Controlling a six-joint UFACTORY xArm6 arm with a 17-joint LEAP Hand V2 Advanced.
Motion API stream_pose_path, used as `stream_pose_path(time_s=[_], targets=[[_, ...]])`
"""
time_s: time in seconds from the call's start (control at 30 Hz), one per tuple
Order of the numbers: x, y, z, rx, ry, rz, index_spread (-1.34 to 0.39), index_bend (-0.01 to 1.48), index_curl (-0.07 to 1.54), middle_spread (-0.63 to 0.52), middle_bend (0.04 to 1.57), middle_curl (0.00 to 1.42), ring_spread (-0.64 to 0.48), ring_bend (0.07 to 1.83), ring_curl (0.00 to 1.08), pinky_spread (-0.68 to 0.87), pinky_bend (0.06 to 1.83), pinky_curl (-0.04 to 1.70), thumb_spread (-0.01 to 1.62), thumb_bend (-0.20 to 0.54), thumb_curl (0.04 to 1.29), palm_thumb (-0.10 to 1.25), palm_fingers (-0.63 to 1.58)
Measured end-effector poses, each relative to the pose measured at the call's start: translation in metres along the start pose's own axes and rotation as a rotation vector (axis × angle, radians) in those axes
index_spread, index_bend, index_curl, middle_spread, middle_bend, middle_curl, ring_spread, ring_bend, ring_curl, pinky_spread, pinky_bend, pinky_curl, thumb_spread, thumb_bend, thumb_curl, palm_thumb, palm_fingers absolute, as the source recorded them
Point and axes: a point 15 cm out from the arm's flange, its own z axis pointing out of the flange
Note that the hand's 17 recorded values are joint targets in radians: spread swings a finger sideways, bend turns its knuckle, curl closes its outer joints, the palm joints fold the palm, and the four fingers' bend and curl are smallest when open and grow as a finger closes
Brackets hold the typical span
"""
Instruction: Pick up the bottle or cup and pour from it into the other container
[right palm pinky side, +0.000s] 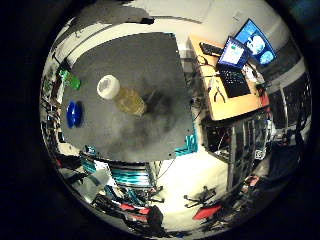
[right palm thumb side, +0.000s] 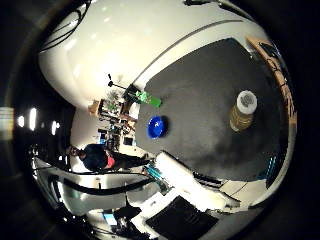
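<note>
A clear bottle (right palm pinky side: 122, 95) with a white cap and yellowish liquid stands upright near the middle of a dark grey table (right palm pinky side: 135, 55). A small blue bowl (right palm pinky side: 74, 114) sits on the same table, apart from the bottle and close to one edge. My right hand (right palm thumb side: 192, 185) is high above the table and far from both things. A white part of it reaches straight into the thumb side view, and it holds nothing.
A green object (right palm pinky side: 70, 80) lies at the table's edge beyond the blue bowl. Beside the table stands a wooden desk (right palm pinky side: 225, 107) with a laptop (right palm pinky side: 232, 65), a monitor (right palm pinky side: 256, 42) and tools. Racks and equipment crowd the floor around the table.
</note>
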Motion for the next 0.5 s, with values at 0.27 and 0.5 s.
stream_pose_path(time_s=[0.27,0.5], targets=[[0.041,0.017,0.023,0.054,-0.092,0.104,-0.24,0.15,0.26,0.1,0.26,0.33,0.18,0.5,0.25,0.46,0.98,0.01,1.0,-0.027,0.3,0.48,0.13],[0.067,0.021,0.052,0.124,-0.206,0.175,-0.22,0.15,0.26,0.1,0.27,0.33,0.18,0.53,0.25,0.46,1.0,0.0,1.0,-0.025,0.31,0.5,0.11]])
